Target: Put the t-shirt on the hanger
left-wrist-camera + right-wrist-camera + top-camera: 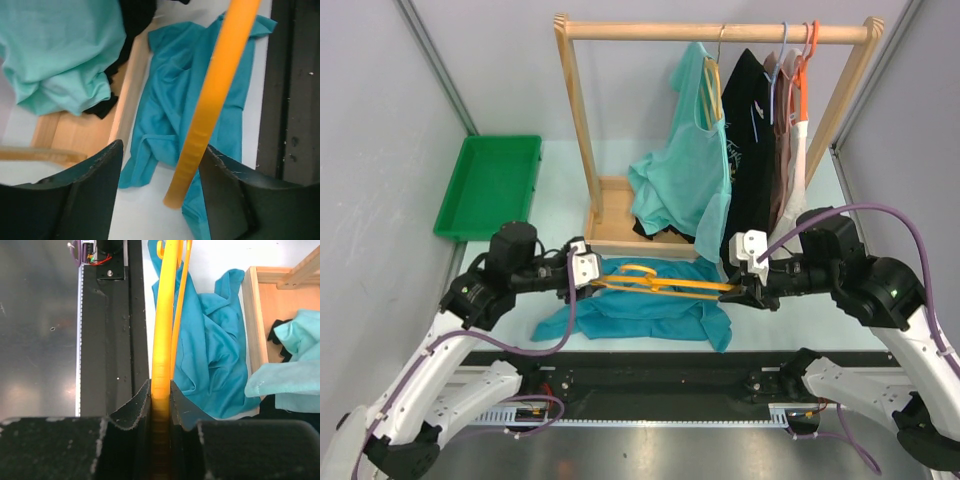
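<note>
Right gripper (160, 390): pressed together on one end of the hanger (665, 287), at the bottom middle of its wrist view, with the bar running straight up the frame.
Left gripper (162, 150): spread, with a finger on either side of the hanger's other end and a gap on the left side only (gripping nothing that I can see).
Hanger: thin and yellow-orange, held roughly level well above the cloth.
T-shirt (640, 310): deep teal-blue and plain, crumpled on the counter (555, 190) in the lower middle of the top view, directly under the hanger. None of it is on the hanger, and I can't pick out the neck opening.
Risk, single pinch: with only one end clamped, the bar could swivel or sag.
Risk, left closing: jaws shutting off-centre might shove the tip sideways and twist it out of the right pinch.
Risk, folds: the bunched cloth could catch a hanger arm in a sleeve.
Risk, neighbour: the mint-green shirt (685, 180) hangs just behind and may snag.
</note>
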Controlling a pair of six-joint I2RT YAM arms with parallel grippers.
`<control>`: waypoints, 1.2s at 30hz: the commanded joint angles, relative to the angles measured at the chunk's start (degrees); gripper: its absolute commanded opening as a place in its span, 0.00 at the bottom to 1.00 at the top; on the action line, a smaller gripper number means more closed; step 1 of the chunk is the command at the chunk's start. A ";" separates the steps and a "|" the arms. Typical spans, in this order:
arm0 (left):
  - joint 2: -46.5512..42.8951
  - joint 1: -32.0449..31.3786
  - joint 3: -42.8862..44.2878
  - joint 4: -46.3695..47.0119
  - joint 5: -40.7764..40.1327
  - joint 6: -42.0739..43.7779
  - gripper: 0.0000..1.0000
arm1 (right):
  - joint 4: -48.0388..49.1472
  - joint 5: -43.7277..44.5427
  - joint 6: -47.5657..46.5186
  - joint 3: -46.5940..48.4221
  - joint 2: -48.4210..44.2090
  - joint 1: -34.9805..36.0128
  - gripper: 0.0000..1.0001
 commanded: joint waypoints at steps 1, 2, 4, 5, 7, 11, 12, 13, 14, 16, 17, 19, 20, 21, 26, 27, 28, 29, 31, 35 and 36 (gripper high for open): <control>2.06 -2.63 0.81 -2.23 6.27 -0.21 0.51 | 2.53 -4.91 0.23 0.01 0.03 -0.31 0.00; 3.02 -3.59 0.81 -2.75 6.88 -0.38 0.43 | 3.05 -4.39 0.41 -0.08 0.29 -0.40 0.00; 3.73 -4.21 0.37 -4.25 6.63 -1.69 0.13 | 5.25 -1.68 1.63 -0.43 0.56 -0.40 0.13; 4.17 -4.30 0.02 -3.73 5.23 -3.44 0.04 | 5.43 2.34 1.30 -0.26 1.17 -0.40 0.24; 4.17 -4.21 -1.30 -2.23 2.25 -8.29 0.00 | 3.86 6.84 -1.42 1.23 2.05 -0.13 0.70; 3.12 -4.12 -4.72 -2.49 2.75 -10.93 0.00 | 0.35 17.31 -4.05 5.36 5.12 2.15 1.00; 3.12 -4.12 -5.60 -2.50 3.11 -10.50 0.00 | -0.80 16.89 -5.37 6.42 6.44 2.59 1.00; 3.29 -4.21 -5.87 -2.58 3.37 -10.41 0.00 | -1.68 15.66 -6.69 7.30 7.15 2.94 1.00; 3.64 -4.21 -5.96 -3.19 3.64 -10.06 0.00 | -2.64 15.30 -7.05 8.87 8.20 3.55 1.00; 5.57 -4.21 -5.52 -3.72 3.99 -9.79 0.00 | -2.65 13.29 -5.83 10.46 11.45 4.78 1.00; 6.19 -4.21 -5.00 -4.07 4.08 -9.88 0.00 | -0.83 12.50 -3.13 11.51 12.24 5.05 1.00; 7.59 -4.12 -4.47 -4.25 4.52 -10.23 0.00 | 1.20 9.43 -0.83 12.40 14.78 6.45 1.00; 7.86 -4.21 -4.12 -4.25 4.78 -10.40 0.00 | 3.04 8.54 0.40 12.84 15.67 6.81 1.00; 8.04 -4.21 -3.94 -4.25 4.95 -10.41 0.00 | 3.93 7.75 2.50 13.80 16.90 7.33 1.00; 9.27 -5.44 -2.98 -5.48 3.82 -9.53 0.00 | 7.97 5.81 4.28 17.05 23.32 11.36 0.96; 9.44 -5.62 -2.62 -5.57 3.81 -9.53 0.00 | 8.33 5.72 4.28 17.93 24.11 12.16 0.90; 9.71 -5.70 -2.27 -5.48 3.81 -9.53 0.00 | 8.59 5.89 4.19 18.29 24.99 13.04 0.88; 9.97 -5.71 -1.57 -5.40 3.81 -9.79 0.00 | 8.60 6.07 4.02 18.47 26.21 14.27 0.85; 10.50 -5.88 -0.95 -5.48 4.17 -9.62 0.00 | 8.68 7.47 2.88 18.03 27.10 15.42 0.63; 11.82 -6.06 1.15 -6.71 3.11 -8.30 0.00 | 8.42 9.49 1.38 15.92 27.02 17.00 0.21; 11.91 -6.14 1.33 -6.98 3.20 -8.21 0.00 | 8.42 9.85 1.03 15.48 26.67 17.09 0.12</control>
